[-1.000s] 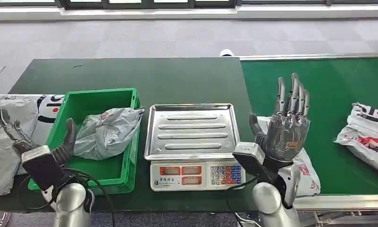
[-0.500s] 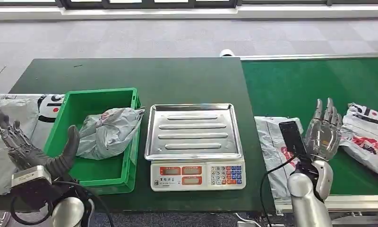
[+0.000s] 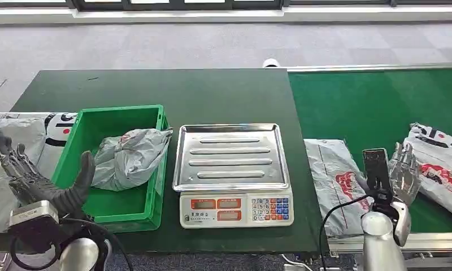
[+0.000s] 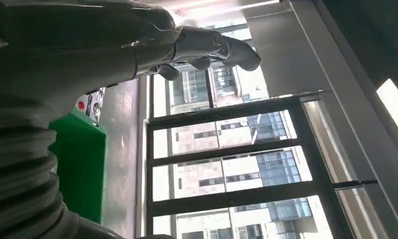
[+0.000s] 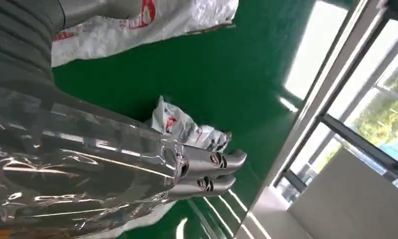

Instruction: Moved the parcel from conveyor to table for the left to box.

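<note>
Right hand [image 3: 403,172] lowered and shifted outward since the earlier frames — fingers straight, apart, nothing held, between two parcels on the conveyor [image 3: 376,96]. Parcel [image 3: 334,180] laid at the conveyor's near edge, beside the bench [image 3: 156,90]. Left hand [image 3: 40,180] spread, empty, beside the bin [image 3: 79,132] — bag [image 3: 130,158] inside. Scale [image 3: 232,169] at centre.

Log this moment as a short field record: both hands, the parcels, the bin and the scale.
left hand: open, raised beside the green bin, holding nothing
right hand: open, over the conveyor between two parcels, holding nothing
green bin: on the table, holds one crumpled grey parcel
scale: on the table right of the bin, tray bare
near parcel: lies flat at the conveyor's near edge
far parcel: on the conveyor, at the right edge of the head view
</note>
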